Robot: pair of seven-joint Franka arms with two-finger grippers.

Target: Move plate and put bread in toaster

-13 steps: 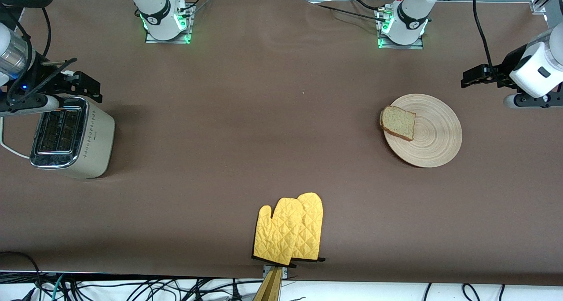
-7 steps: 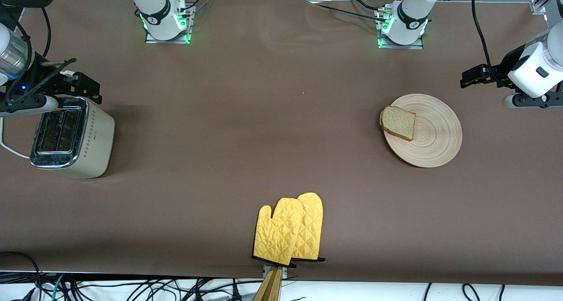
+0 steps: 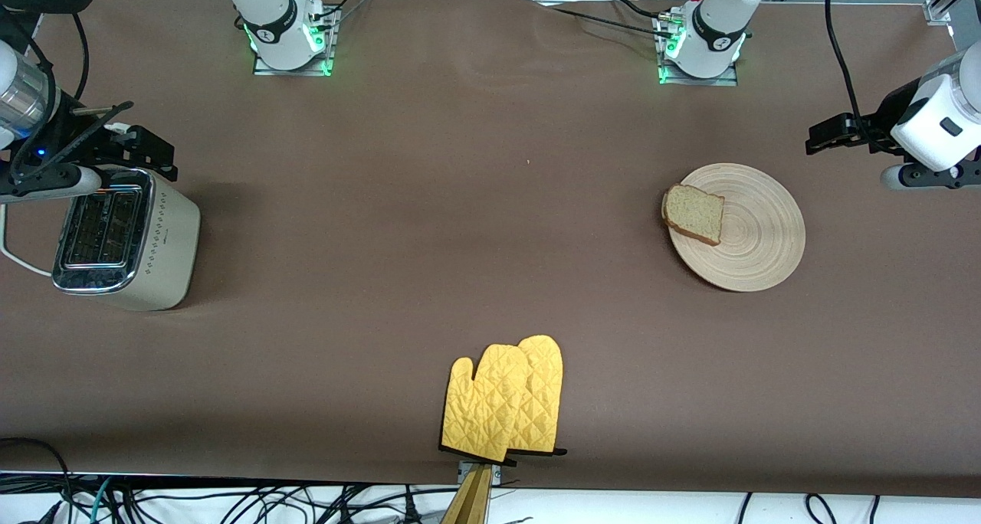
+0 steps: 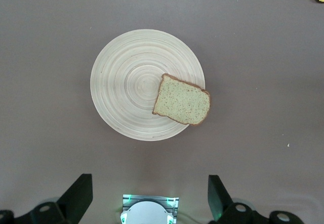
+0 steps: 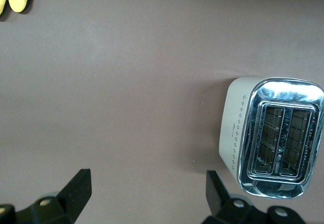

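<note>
The round wooden plate [image 3: 762, 237] lies toward the left arm's end of the table, and the bread [image 3: 693, 214] rests on its rim, overhanging the edge. In the left wrist view the plate [image 4: 129, 79] and bread [image 4: 182, 106] show whole. My left gripper [image 3: 824, 135] hangs open and empty over bare table beside the plate, its jaws [image 4: 148, 184] spread wide. The cream toaster [image 3: 126, 237] stands upright at the right arm's end, both slots empty [image 5: 278, 138]. My right gripper [image 3: 149, 152] hovers open and empty over the table right by the toaster [image 5: 147, 181].
A pair of yellow oven mitts [image 3: 506, 401] lies at the table edge nearest the front camera. The toaster's white cord [image 3: 15, 260] runs off the table's end. Both arm bases [image 3: 287, 37] [image 3: 701, 45] stand along the edge farthest from the front camera.
The left arm's hand has shifted slightly away from the plate. The right arm, plate, bread and toaster have not moved.
</note>
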